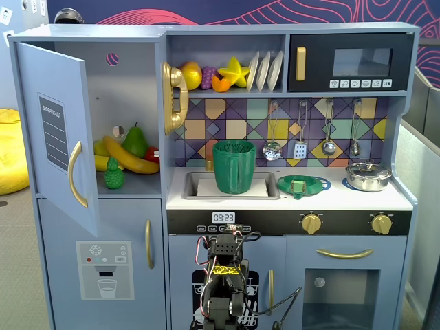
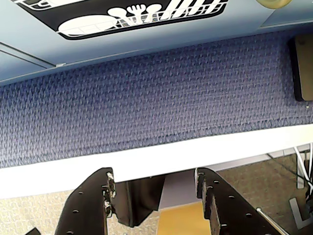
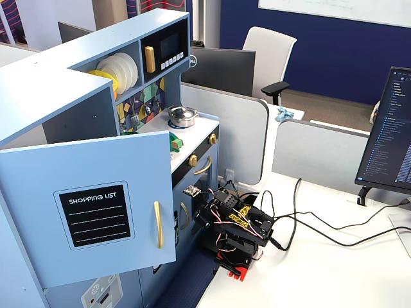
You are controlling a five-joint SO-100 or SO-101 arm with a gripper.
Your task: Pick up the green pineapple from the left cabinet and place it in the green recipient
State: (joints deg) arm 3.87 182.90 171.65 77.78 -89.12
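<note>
The green pineapple (image 1: 114, 175) stands on the shelf at the front of the left cabinet (image 1: 130, 89), whose door (image 1: 55, 137) stands open to the left. The green recipient (image 1: 234, 166), a ribbed cup, stands in the sink (image 1: 192, 187). My arm (image 1: 223, 275) is folded low in front of the kitchen's lower doors, far below both; it also shows in a fixed view (image 3: 234, 228). In the wrist view my gripper (image 2: 154, 175) is open and empty, facing the blue carpet and a white table edge. The pineapple and cup are hidden in the side fixed view.
A banana (image 1: 130, 157) and a dark pear (image 1: 135, 141) lie behind the pineapple. A flat green dish (image 1: 303, 184) and a pot (image 1: 368, 175) sit on the counter. The black microwave (image 1: 350, 63) is top right. Cables (image 3: 308, 221) trail over the white table.
</note>
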